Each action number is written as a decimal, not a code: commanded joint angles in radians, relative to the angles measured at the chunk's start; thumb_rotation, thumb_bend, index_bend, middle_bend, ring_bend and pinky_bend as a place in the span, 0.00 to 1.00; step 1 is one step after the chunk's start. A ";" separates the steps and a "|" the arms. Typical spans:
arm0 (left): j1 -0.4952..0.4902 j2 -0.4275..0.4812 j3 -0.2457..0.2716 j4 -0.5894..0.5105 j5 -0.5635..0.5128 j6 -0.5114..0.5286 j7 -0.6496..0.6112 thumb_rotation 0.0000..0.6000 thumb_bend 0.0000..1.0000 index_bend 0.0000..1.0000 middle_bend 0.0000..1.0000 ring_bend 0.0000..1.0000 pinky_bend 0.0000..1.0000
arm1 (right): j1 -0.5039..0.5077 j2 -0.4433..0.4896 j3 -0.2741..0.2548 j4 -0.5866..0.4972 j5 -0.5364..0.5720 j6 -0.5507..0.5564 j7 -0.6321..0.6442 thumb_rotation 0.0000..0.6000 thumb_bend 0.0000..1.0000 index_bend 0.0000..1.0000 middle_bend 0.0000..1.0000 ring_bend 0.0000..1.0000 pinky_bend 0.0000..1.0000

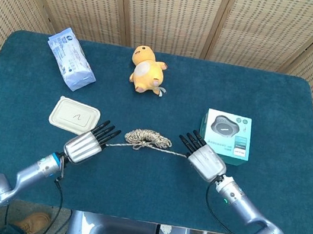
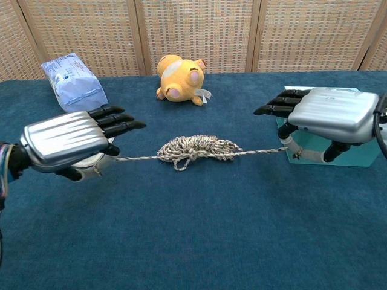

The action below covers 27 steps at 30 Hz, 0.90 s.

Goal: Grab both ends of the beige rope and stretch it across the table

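Beige rope lies near the middle of the blue table, with most of it bunched in a loose coil between my two hands. From each side of the coil one thin strand runs out, nearly straight, to a hand.

My left hand pinches the left end low under the palm, while the other fingers point forward and are spread. My right hand holds the right end in the same way, under the palm, with the dark fingers extended toward the centre. Both palms face down, close above the cloth, and the forearms come in from the near edge of the table.

I think the main risk is a slip. The pinch is small and the strand is thin, so if I pull faster than the coil can unwind, one end may come out of the grip. The coil could also tighten into a knot instead of opening.

My right hand is just beside the teal box, and moving further outward could push it. On the left, the beige lidded container is close to my left hand, so it could be touched too.
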 commanded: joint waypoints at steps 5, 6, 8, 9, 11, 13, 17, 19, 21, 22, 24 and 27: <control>0.085 0.042 0.001 0.116 -0.060 0.058 -0.152 1.00 0.53 0.72 0.00 0.00 0.00 | -0.030 0.049 0.017 -0.009 0.053 0.014 -0.048 1.00 0.47 0.65 0.01 0.00 0.00; 0.095 0.044 0.000 0.134 -0.067 0.063 -0.176 1.00 0.53 0.72 0.00 0.00 0.00 | -0.035 0.057 0.018 -0.012 0.059 0.016 -0.052 1.00 0.46 0.65 0.01 0.00 0.00; 0.110 0.042 -0.004 0.174 -0.076 0.074 -0.224 1.00 0.53 0.72 0.00 0.00 0.00 | -0.044 0.074 0.019 -0.019 0.068 0.022 -0.064 1.00 0.46 0.65 0.02 0.00 0.00; 0.118 0.041 -0.006 0.193 -0.081 0.080 -0.246 1.00 0.53 0.72 0.00 0.00 0.00 | -0.049 0.083 0.020 -0.023 0.073 0.026 -0.070 1.00 0.47 0.65 0.02 0.00 0.00; 0.125 0.037 -0.007 0.219 -0.081 0.090 -0.273 1.00 0.53 0.72 0.00 0.00 0.00 | -0.054 0.094 0.020 -0.031 0.078 0.030 -0.077 1.00 0.47 0.65 0.02 0.00 0.00; 0.138 0.032 -0.013 0.244 -0.088 0.105 -0.320 1.00 0.53 0.72 0.00 0.00 0.00 | -0.063 0.111 0.022 -0.042 0.088 0.036 -0.086 1.00 0.47 0.65 0.02 0.00 0.00; 0.147 0.023 -0.016 0.271 -0.084 0.124 -0.366 1.00 0.53 0.72 0.00 0.00 0.00 | -0.072 0.126 0.024 -0.058 0.101 0.037 -0.105 1.00 0.46 0.65 0.02 0.00 0.00; 0.147 0.021 -0.016 0.278 -0.080 0.124 -0.371 1.00 0.53 0.72 0.00 0.00 0.00 | -0.074 0.127 0.027 -0.064 0.110 0.034 -0.110 1.00 0.47 0.64 0.02 0.00 0.00; 0.146 0.021 -0.015 0.275 -0.079 0.121 -0.378 1.00 0.53 0.72 0.00 0.00 0.00 | -0.075 0.127 0.028 -0.067 0.116 0.031 -0.114 1.00 0.46 0.61 0.01 0.00 0.00; 0.146 0.022 -0.016 0.272 -0.079 0.118 -0.383 1.00 0.52 0.72 0.00 0.00 0.00 | -0.076 0.126 0.028 -0.070 0.119 0.030 -0.113 1.00 0.45 0.57 0.01 0.00 0.00; 0.145 0.025 -0.016 0.265 -0.078 0.114 -0.391 1.00 0.47 0.69 0.00 0.00 0.00 | -0.077 0.124 0.031 -0.072 0.124 0.029 -0.110 1.00 0.44 0.50 0.01 0.00 0.00; 0.146 0.040 -0.014 0.243 -0.078 0.105 -0.410 1.00 0.12 0.26 0.00 0.00 0.00 | -0.087 0.124 0.039 -0.081 0.145 0.038 -0.123 1.00 0.30 0.29 0.00 0.00 0.00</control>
